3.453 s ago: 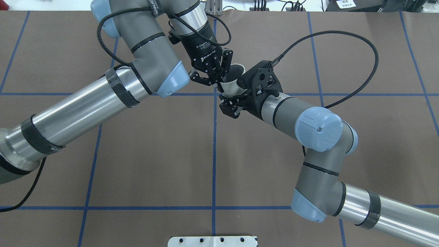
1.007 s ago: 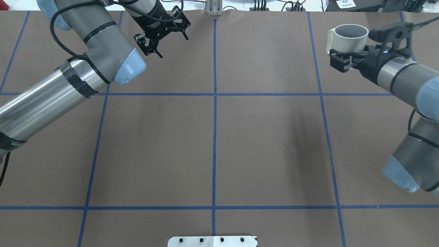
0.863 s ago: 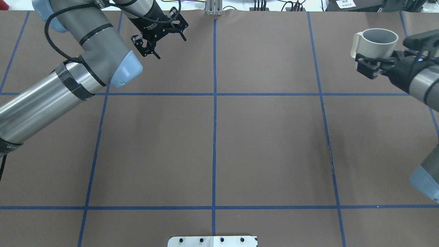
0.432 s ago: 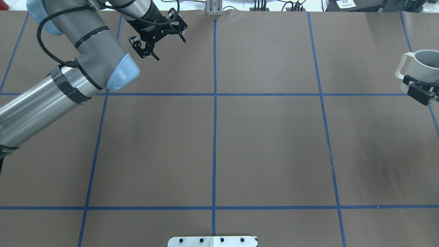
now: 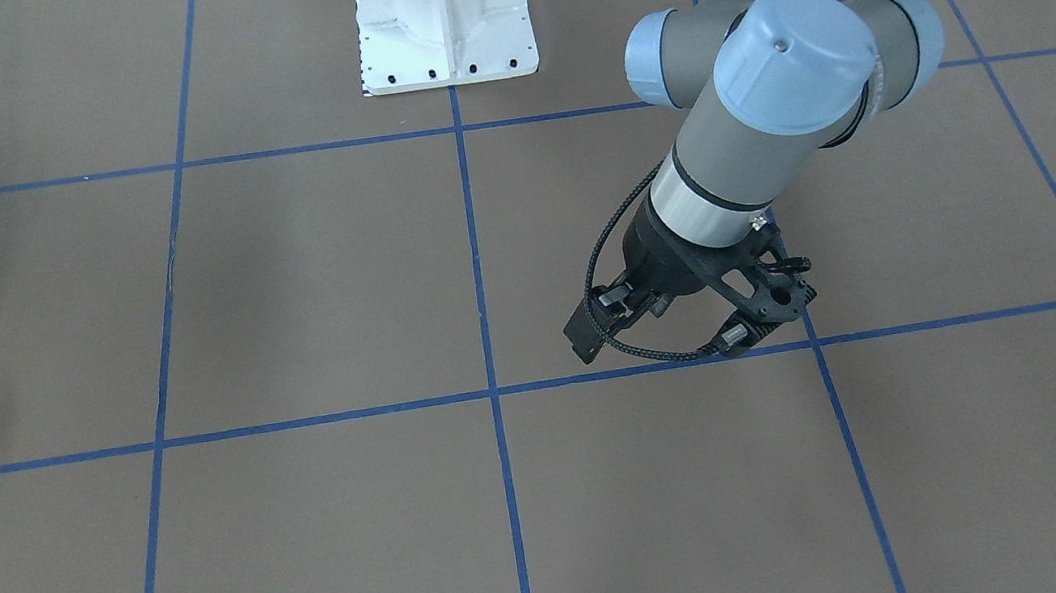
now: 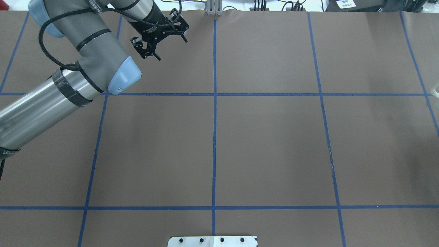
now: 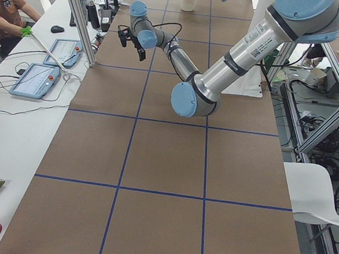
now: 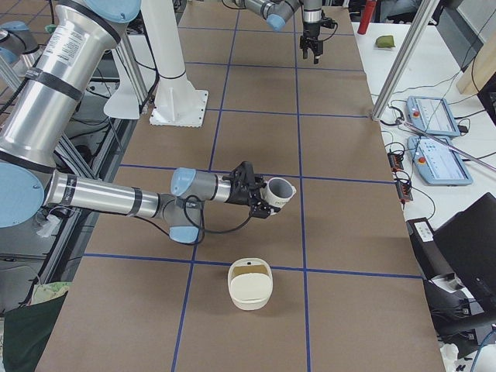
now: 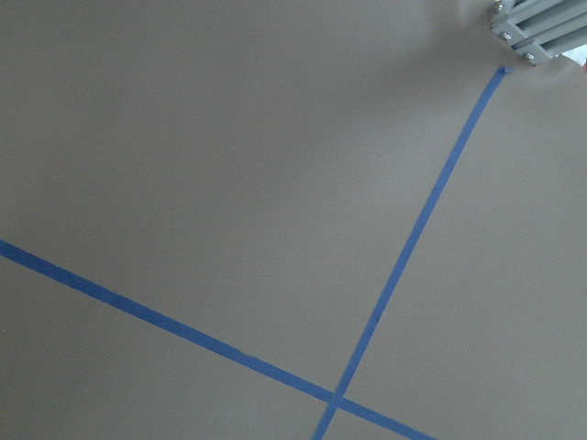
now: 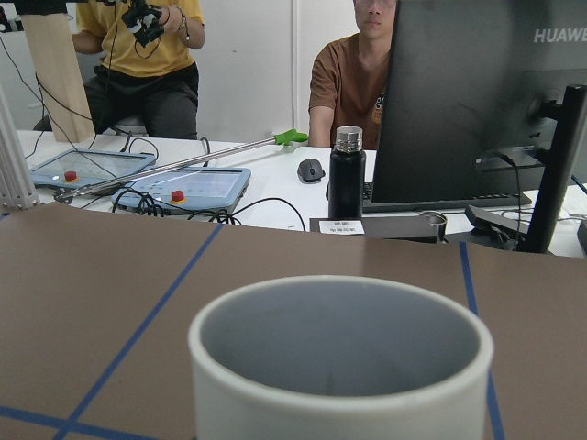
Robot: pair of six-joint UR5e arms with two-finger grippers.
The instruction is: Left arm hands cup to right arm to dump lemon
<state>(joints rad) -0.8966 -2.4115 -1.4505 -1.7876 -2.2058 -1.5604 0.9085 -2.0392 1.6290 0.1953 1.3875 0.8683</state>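
Cup [image 8: 280, 190] hangs upright over the right end of the surface [image 8: 349, 256], at the right fingers [image 8: 260, 205], whose grip cannot be judged. Left fingers [image 5: 585, 335] stand spread, empty. Best tipped slowly, mouth low, so the unseen lemon cannot bounce off.

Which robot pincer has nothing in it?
The left arm's pincer: it is spread wide open and empty. The cup is at the tip of the other one, the right arm.

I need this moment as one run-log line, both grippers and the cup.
left gripper: open, empty | right gripper: at cup, closure unclear | cup: upright | lemon: not visible
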